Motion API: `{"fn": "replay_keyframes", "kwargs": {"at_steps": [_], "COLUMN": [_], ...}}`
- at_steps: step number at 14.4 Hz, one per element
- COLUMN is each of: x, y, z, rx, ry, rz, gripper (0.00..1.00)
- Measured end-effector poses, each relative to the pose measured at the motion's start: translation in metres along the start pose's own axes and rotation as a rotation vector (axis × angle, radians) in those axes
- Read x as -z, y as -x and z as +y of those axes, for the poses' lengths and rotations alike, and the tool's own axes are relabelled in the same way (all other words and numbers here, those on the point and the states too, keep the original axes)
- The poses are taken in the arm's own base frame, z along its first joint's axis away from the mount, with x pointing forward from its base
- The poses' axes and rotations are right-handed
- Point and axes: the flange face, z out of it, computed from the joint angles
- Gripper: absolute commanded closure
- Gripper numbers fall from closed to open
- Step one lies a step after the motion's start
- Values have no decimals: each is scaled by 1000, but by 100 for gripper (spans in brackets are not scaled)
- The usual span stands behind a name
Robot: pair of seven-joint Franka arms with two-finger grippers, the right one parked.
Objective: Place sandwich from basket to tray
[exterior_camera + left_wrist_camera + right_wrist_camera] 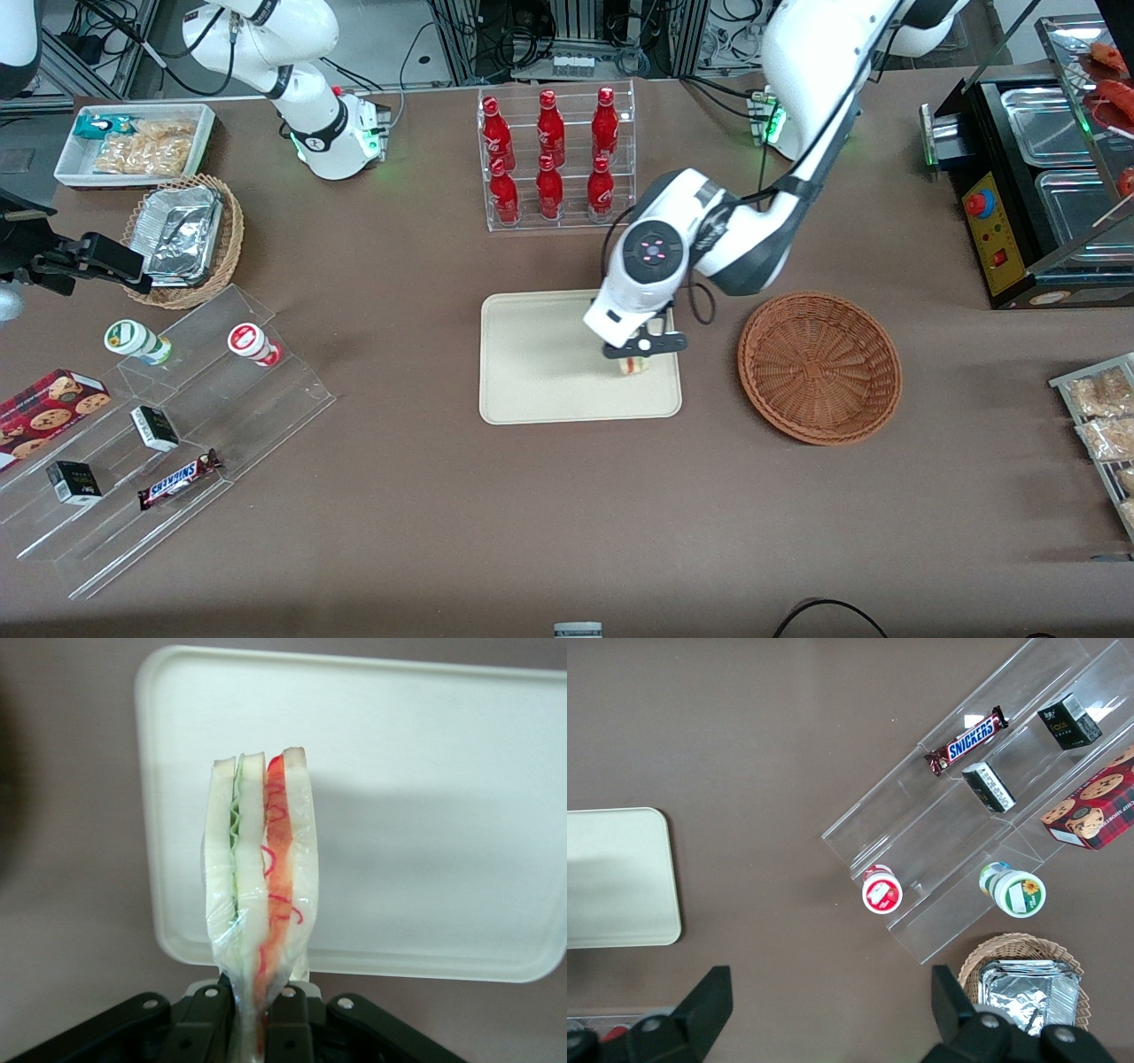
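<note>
Brown matte worktop (443, 532) carries everything; largest task item is the cream plastic tray (540, 354) near its middle, bare apart from what hangs over it. Beside the tray, toward the working arm's end of the worktop, sits the reddish-brown woven basket (819, 368), and nothing shows inside it. The gripper (636, 354) hangs over the tray's corner closest to the basket and nearer the front camera, fingers (208, 1028) pressed in on the sandwich (259, 886), which it holds by the narrow end so the wedge stands up edge-on in the wrist view, over the tray (425, 815) close to one of its rims. Whether the sandwich already touches the tray surface cannot be told. Handling, as a judgement: light, soft white bread in clear film, squashes easily, film looks slick, so a gentle pinch across the flat bread faces near the thick end suits it; hard squeezing would crush the layers, and the red and green filling could shift. It likely tips onto a flat face once let go, since the cut edge is narrow. Other containers: a clear rack of red bottles (554, 159) farther from the front camera than the tray; toward the parked arm's end, a tan wicker basket (226, 252) holding foil containers (182, 235), and a white bin (71, 159) with snack packets.
</note>
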Motion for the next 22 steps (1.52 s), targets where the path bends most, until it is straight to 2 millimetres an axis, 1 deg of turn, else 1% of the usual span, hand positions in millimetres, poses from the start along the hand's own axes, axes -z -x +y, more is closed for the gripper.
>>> {"fn": "replay_keyframes", "kwargs": {"at_steps": [2,4,9,10,11,12,15,17,19,20,22], "x": [-16,-34,-68,-71,-73,-72,-69,-57,-35,-19,19], "y": [0,-3,-21,-22,-23,-23,-24,-25,-24,-21,-14], "z": [25,39,51,51,51,51,52,55,55,53,47], "rx": [-16,-27,-55,-55,-55,-57,-64,-71,-74,-76,-80], "ry": [3,1,49,52,52,52,57,69,77,69,56], "rz": [-4,-16,19,20,20,20,26,42,57,56,68], "gripper": [97,97,96,85,41,0,0,0,0,0,0]}}
